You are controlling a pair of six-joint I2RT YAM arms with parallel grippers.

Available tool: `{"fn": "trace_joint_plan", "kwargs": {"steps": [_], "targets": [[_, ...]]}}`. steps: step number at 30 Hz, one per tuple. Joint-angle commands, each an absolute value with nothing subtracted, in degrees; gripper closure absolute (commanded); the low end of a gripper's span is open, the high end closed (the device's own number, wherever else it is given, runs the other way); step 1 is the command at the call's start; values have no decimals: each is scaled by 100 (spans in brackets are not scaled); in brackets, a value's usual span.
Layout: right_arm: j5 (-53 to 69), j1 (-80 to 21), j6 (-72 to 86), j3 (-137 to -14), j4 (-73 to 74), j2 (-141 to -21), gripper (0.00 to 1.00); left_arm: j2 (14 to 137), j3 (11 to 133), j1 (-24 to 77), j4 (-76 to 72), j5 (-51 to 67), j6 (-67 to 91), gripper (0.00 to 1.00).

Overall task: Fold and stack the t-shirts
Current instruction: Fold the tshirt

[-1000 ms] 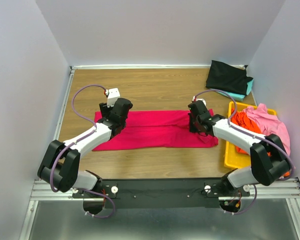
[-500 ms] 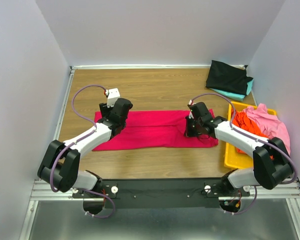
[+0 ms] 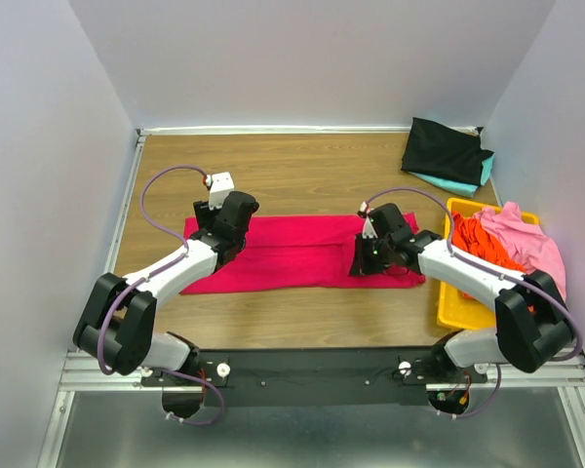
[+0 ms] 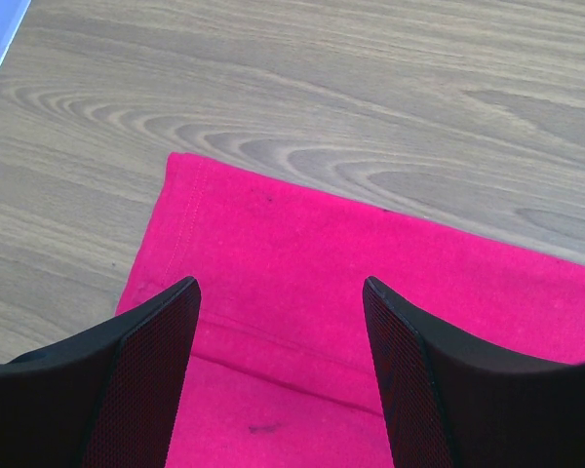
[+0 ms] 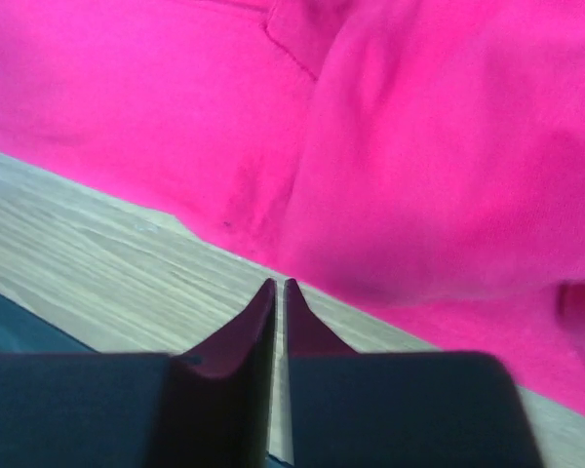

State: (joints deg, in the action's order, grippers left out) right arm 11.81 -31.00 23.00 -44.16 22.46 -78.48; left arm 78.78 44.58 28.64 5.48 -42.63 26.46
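While the red shirt (image 3: pixel 302 252) lies in a long folded band across the worktop (image 3: pixel 302 175), the left pincer (image 4: pixel 280 292) hangs released over its left end, jaws wide. The right pincer (image 5: pixel 280 285) sits at the band's near right edge, all but clenched, gripping nothing. A black shirt (image 3: pixel 447 148) lies on a teal one (image 3: pixel 468 183); pink (image 3: pixel 531 244) and orange (image 3: pixel 478 239) fill the bin (image 3: pixel 448 310).

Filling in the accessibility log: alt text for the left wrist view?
An open hand hovers over a red shirt lying flat on a wooden table, near the shirt's corner. Its two black fingers stand apart with nothing between them.
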Motion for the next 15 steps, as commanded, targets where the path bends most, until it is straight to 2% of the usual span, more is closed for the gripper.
{"fn": "trace_joint_plan", "kwargs": {"steps": [1, 3, 7, 10, 15], "targets": [[1284, -3155, 2241, -4377, 2355, -7893, 66, 7910, 4641, 2918, 554, -4333, 2725, 24], [995, -3147, 2320, -4482, 2355, -7762, 49, 7928, 4658, 2927, 562, -4333, 2716, 24], [335, -3146, 2487, -4746, 2347, -7480, 34, 7963, 4693, 2971, 580, -4351, 2777, 24], [-374, -3146, 2540, -4912, 2347, -7444, 28, 7963, 4781, 3032, 554, -4254, 2830, 24], [-1159, -3129, 2672, -5071, 2233, -7786, 26, 8094, 4957, 3410, 80, -3807, 2865, 24]]}}
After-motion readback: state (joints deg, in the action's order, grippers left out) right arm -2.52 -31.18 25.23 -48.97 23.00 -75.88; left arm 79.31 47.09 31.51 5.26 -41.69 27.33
